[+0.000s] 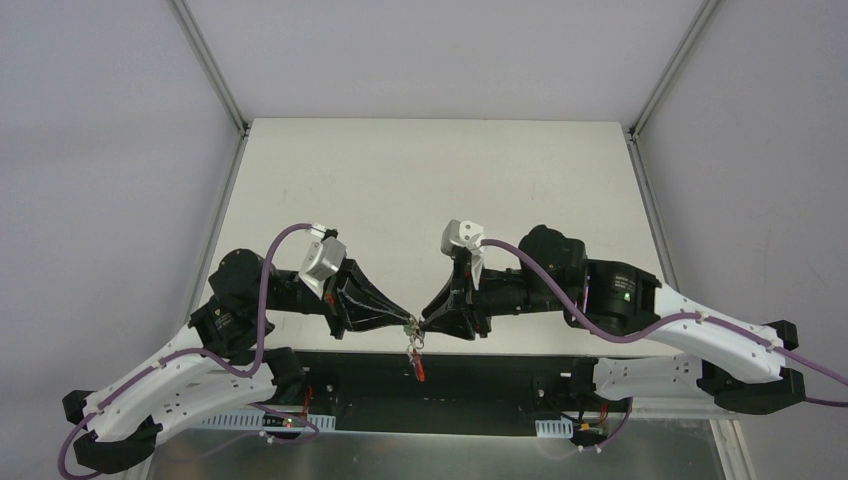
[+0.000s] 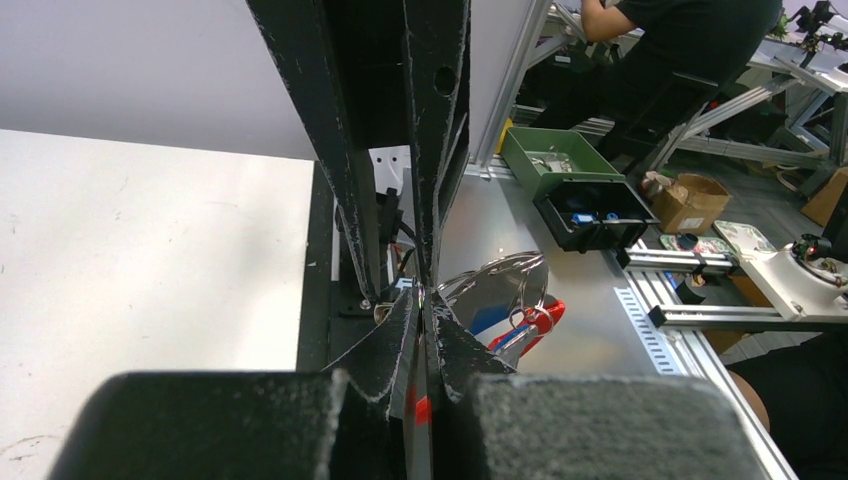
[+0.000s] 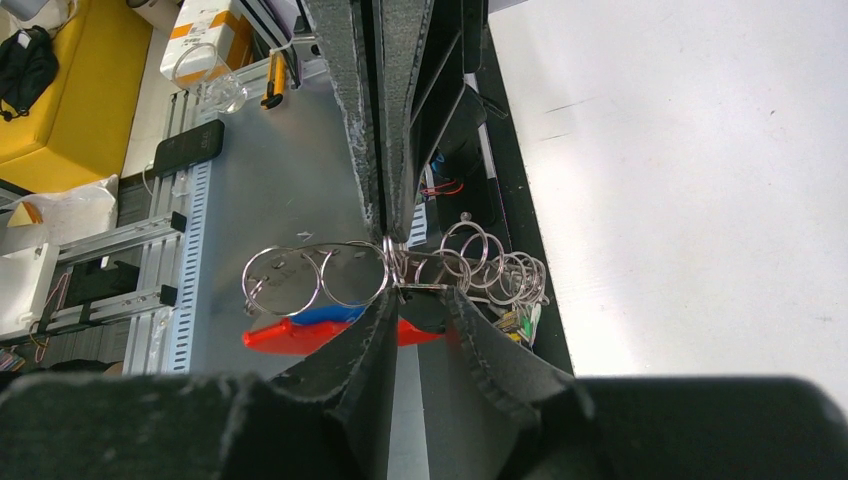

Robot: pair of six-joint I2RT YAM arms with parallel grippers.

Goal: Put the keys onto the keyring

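My left gripper and right gripper meet tip to tip above the table's near edge. The left one is shut and the right one part open at the keyring, which hangs below them with its red section lowest. In the left wrist view my left gripper pinches the wire, with silvery loops and the red section to its right. In the right wrist view my right gripper has a straight wire piece between its open fingers. Loops and the red section lie left of it. Keys with yellow and green heads hang on small rings at the right.
The white table lies beyond the grippers. A black base strip and a metal shelf lie under them. Off the table are a green bin, a black box, a cardboard box and a phone.
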